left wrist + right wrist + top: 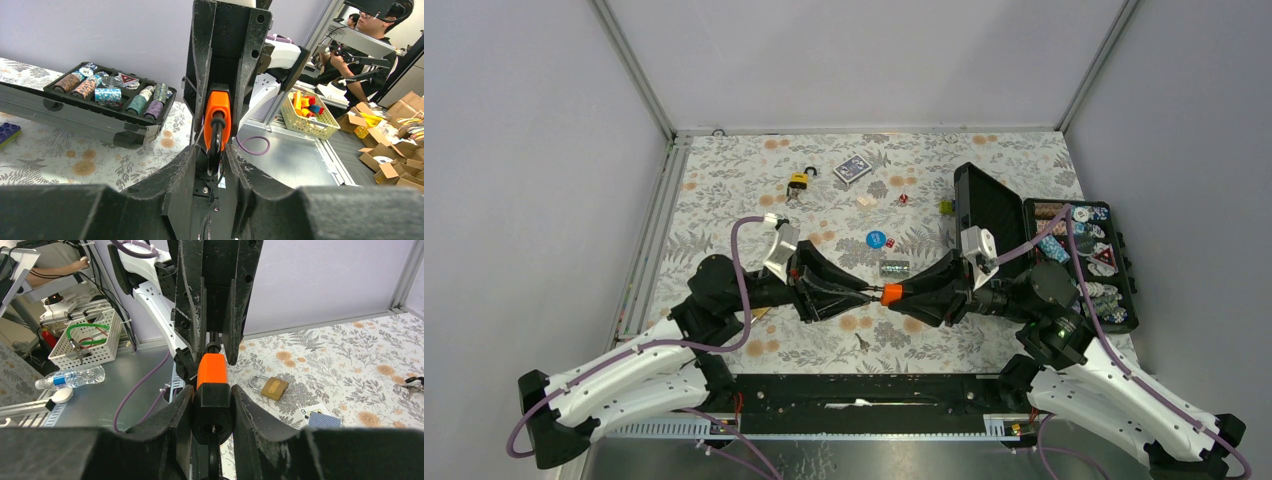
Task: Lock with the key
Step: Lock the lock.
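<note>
A padlock (892,293) with an orange and black body hangs above the middle of the table between both arms. My right gripper (212,390) is shut on its black end (212,412). From the keyhole there, a thin black key (214,462) points back toward the wrist camera. The orange end (218,112) faces my left gripper (212,150). The black shackle (216,145) reaches in between the left jaws. They stand close on either side of it with a thin gap showing, so they are open.
A brass padlock (799,181) and a playing card (852,168) lie at the back of the floral table. At the right stands an open black case (1079,262) of poker chips. A blue chip (876,240), red dice (902,199) and a small metal piece (894,268) lie just behind the grippers.
</note>
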You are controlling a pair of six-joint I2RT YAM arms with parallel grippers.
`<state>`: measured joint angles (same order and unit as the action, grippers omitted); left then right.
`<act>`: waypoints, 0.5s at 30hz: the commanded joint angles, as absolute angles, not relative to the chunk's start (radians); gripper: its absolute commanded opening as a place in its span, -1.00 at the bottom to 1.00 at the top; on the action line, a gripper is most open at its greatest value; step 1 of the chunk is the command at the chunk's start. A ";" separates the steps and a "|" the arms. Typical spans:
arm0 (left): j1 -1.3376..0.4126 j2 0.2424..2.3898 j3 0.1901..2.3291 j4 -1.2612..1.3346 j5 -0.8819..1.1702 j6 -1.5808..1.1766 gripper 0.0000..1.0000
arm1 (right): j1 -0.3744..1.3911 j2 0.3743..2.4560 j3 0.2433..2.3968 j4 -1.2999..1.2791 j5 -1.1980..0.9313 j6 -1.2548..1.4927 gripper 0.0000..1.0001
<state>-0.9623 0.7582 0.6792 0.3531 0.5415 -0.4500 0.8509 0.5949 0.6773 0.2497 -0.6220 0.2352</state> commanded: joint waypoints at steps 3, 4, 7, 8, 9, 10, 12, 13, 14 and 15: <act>-0.963 0.757 0.721 0.419 0.546 -0.457 -0.38 | 0.854 0.604 0.738 0.282 -0.605 0.255 -1.00; -0.963 0.758 0.722 0.419 0.547 -0.457 -0.38 | 0.854 0.604 0.738 0.281 -0.605 0.254 -1.00; -0.963 0.758 0.723 0.417 0.550 -0.457 -0.39 | 0.854 0.601 0.734 0.282 -0.599 0.254 -1.00; -0.964 0.759 0.723 0.416 0.553 -0.455 -0.39 | 0.854 0.599 0.732 0.282 -0.597 0.255 -1.00; -0.963 0.760 0.723 0.415 0.554 -0.456 -0.39 | 0.855 0.598 0.731 0.282 -0.598 0.253 -1.00; -0.964 0.760 0.723 0.414 0.554 -0.456 -0.40 | 0.854 0.597 0.731 0.281 -0.597 0.254 -1.00; -0.964 0.763 0.723 0.414 0.556 -0.456 -0.46 | 0.855 0.596 0.729 0.281 -0.595 0.254 -1.00; -0.964 0.764 0.724 0.413 0.558 -0.456 -0.48 | 0.854 0.595 0.729 0.280 -0.591 0.255 -1.00; -0.963 0.766 0.725 0.412 0.559 -0.456 -0.50 | 0.854 0.594 0.727 0.282 -0.588 0.256 -1.00; -0.963 0.768 0.727 0.410 0.561 -0.456 -0.51 | 0.854 0.592 0.727 0.284 -0.586 0.259 -1.00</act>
<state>-0.9623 0.7616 0.6792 0.3588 0.5449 -0.4526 0.8509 0.6106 0.6865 0.2134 -0.6128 0.2443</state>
